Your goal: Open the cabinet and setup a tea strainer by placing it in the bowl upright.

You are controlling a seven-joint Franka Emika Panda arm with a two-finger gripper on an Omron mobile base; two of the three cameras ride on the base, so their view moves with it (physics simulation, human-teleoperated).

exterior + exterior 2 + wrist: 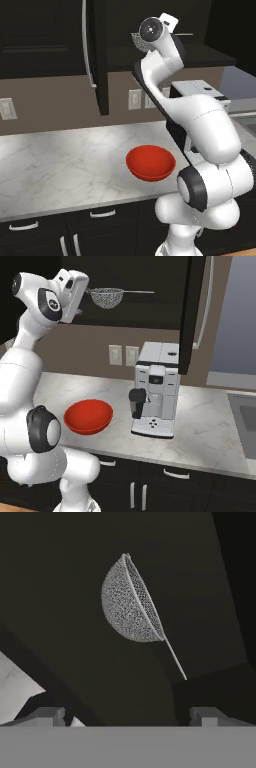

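At the bottom edge of the hand view, the two fingertips [49,716] stand spread wide with nothing between them, the gripper [131,717] aimed into the dark inside of the cabinet [60,572]. Ahead of them, toward 12 o'clock, the tea strainer [131,602] appears rolled on its side, mesh bulging toward 9 o'clock and its thin handle running down toward 5 o'clock; it is apart from the fingers.

The right base view shows the strainer [106,297] level instead, sitting on the cabinet shelf with the mesh cup downward and the handle pointing to 3 o'clock, just beside the white hand at 9 o'clock. That view also shows a coffee machine [156,388] on the marble counter [210,426], at 3 o'clock from the red bowl [88,416]. In the left base view the arm covers most of that machine, and only a sliver of the strainer's mesh [138,42] peeks out behind the wrist; the open cabinet door [100,55] with its silver bar handle is clear there, and the bowl [150,162] lies on the counter near its front edge.

The arm rises from the base, folds at the elbow and reaches up to shelf height, wrist turned toward the strainer.
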